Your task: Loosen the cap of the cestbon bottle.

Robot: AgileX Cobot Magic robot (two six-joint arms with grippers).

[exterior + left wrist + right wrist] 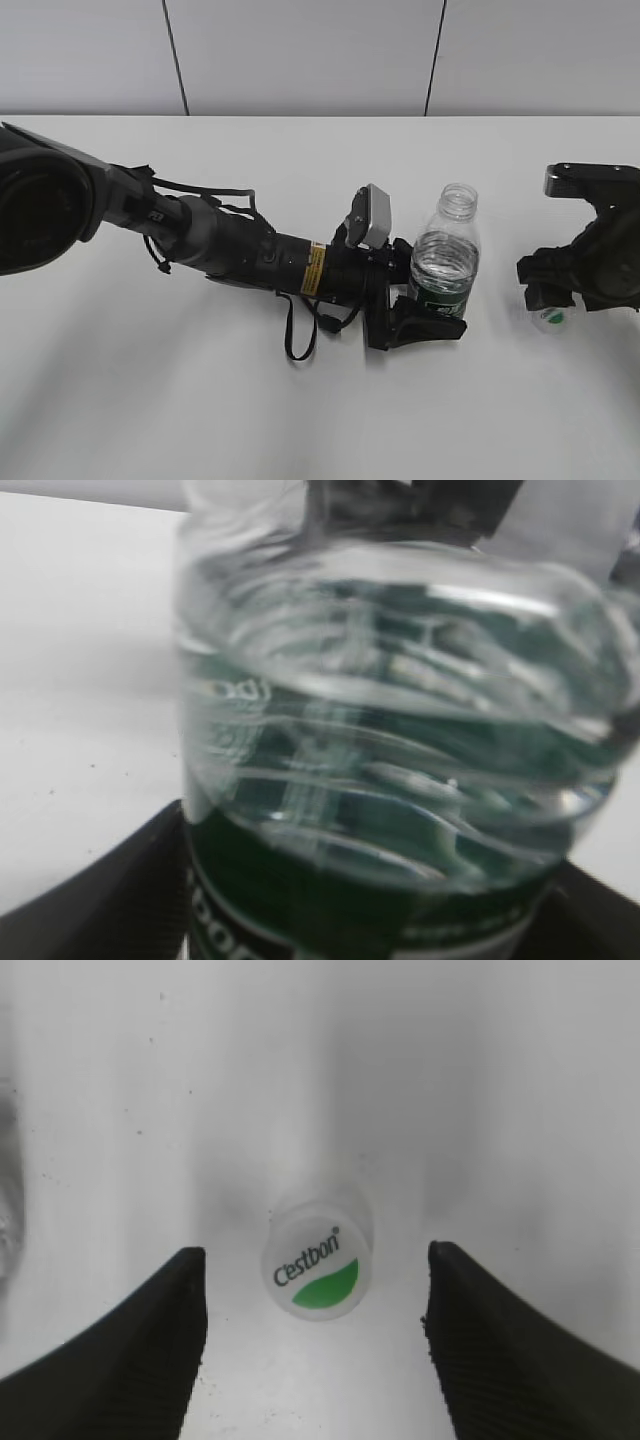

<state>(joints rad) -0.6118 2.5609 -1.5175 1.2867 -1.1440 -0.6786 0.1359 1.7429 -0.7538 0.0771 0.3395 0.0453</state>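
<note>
Although the cap (pixel 317 1265) already lies off the neck, on the white table (pixel 200 400) to the right of the cestbon bottle (pixel 444 262), a few things could still go wrong. Nearest the exterior camera, the left gripper (pixel 425 325) stands at the bottle's base, level with the dark green label; its black fingers (pixel 95 890) show on either side of the label in the left wrist view. Whether they press the plastic or merely flank it I cannot tell. If they let go unevenly, or the arm pulls back at a slant, a finger could drag the label side and tip the bottle — and with the neck uncapped and water inside, a tip means a spill across the table.

Right of the bottle and well apart from it, the right gripper (pixel 560 290) hangs over the cap with its jaws spread wide. The right wrist view shows clear table between each finger (pixel 120 1350) and the cap, so it holds and touches nothing; the cap rests printed top up, midway between them. A low sideways move from here could nudge the small, light cap and send it rolling away — likely the lesser risk.

Beyond the bottle, the table runs bare to the pale panelled wall (pixel 300 55).
</note>
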